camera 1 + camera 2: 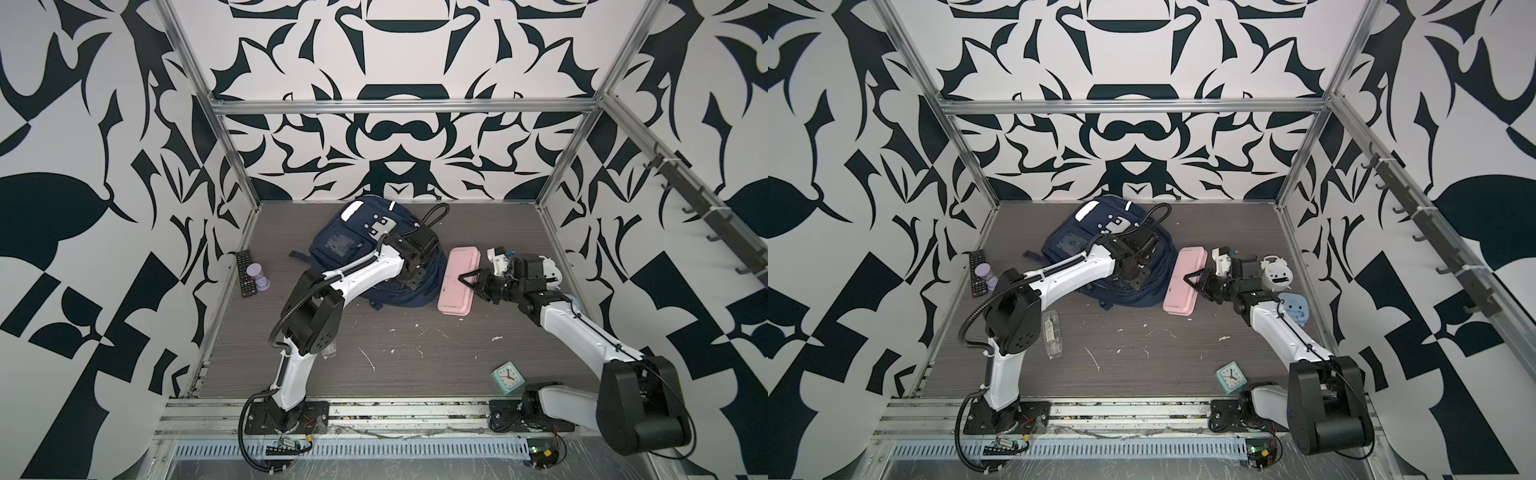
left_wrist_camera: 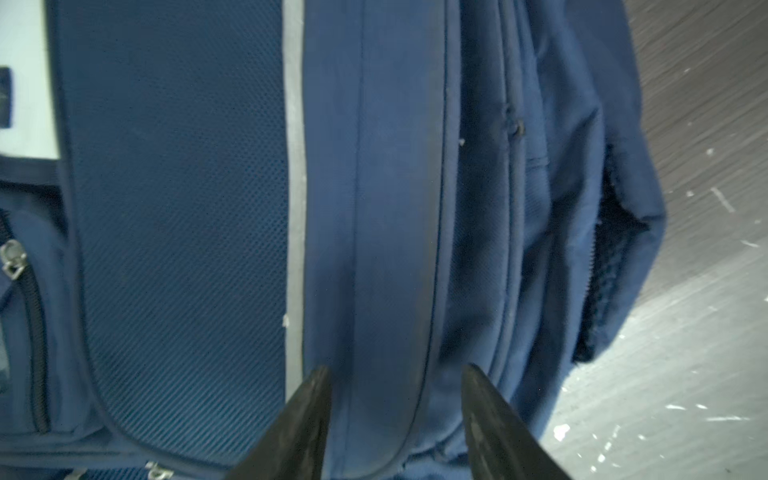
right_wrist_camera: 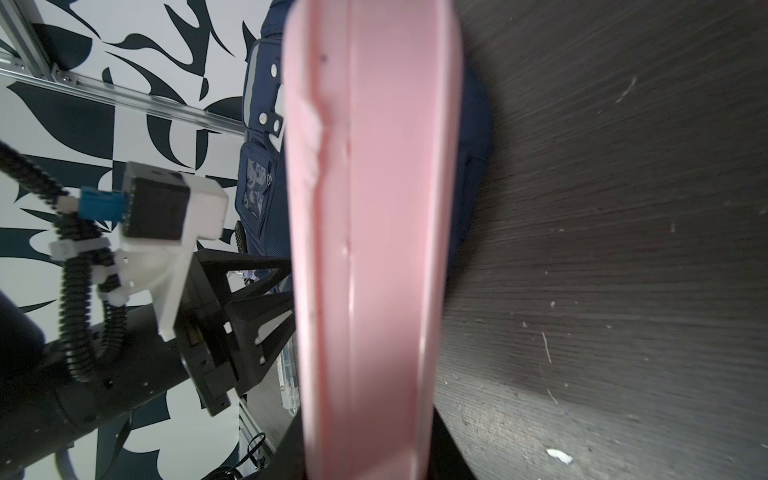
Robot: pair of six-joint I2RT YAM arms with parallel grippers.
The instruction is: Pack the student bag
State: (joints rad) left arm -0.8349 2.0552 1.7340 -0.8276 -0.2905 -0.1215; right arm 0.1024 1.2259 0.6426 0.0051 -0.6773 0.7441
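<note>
The student bag (image 1: pixel 332 245) (image 1: pixel 1067 245), navy with grey strips, lies at the back middle of the table in both top views. My left gripper (image 1: pixel 410 280) (image 1: pixel 1134 279) hangs over the bag's right part. In the left wrist view it (image 2: pixel 395 372) is open, with a smooth blue band of the bag (image 2: pixel 390 208) beyond the fingertips and nothing pinched. A long pink case (image 1: pixel 457 301) (image 1: pixel 1183 293) lies just right of the bag. My right gripper (image 1: pixel 471 280) (image 1: pixel 1196 280) is shut on the case's middle, and the case (image 3: pixel 365 208) fills the gap between the jaws (image 3: pixel 370 440).
A black remote (image 1: pixel 245 272) and a purple hourglass (image 1: pixel 259 277) sit at the left wall. A mint clock (image 1: pixel 508 376) stands front right. A white alarm clock (image 1: pixel 1277 274) and a pale blue item (image 1: pixel 1293 307) are behind my right arm. A clear plastic box (image 1: pixel 1052 332) lies by the left arm.
</note>
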